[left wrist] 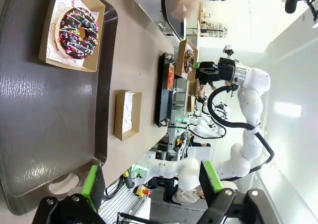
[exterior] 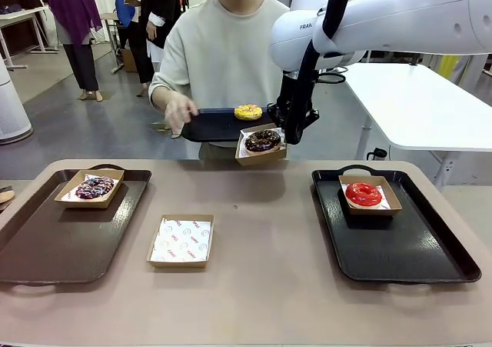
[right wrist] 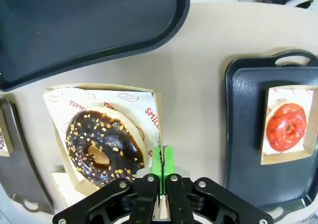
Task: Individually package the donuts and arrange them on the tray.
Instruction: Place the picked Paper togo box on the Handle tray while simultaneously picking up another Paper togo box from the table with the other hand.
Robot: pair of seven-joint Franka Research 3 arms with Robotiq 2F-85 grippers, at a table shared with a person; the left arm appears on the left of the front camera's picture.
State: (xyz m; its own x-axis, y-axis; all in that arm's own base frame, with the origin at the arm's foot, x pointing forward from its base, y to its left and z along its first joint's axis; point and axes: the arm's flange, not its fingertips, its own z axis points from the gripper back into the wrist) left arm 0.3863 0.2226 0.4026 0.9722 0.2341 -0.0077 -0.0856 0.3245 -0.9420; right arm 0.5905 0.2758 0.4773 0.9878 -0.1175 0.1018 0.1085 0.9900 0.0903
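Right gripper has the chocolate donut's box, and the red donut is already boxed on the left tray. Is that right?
Not quite. The right gripper does grip the chocolate donut's box, but the red donut sits boxed on the right tray, not the left one. The front view shows it.

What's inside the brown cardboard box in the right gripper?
The cardboard box holds a sprinkled chocolate ring donut on red-printed white paper; what's beneath the donut is covered.

brown tray (exterior: pixel 46 239) cropped, held tray (exterior: pixel 211 125) partly hidden
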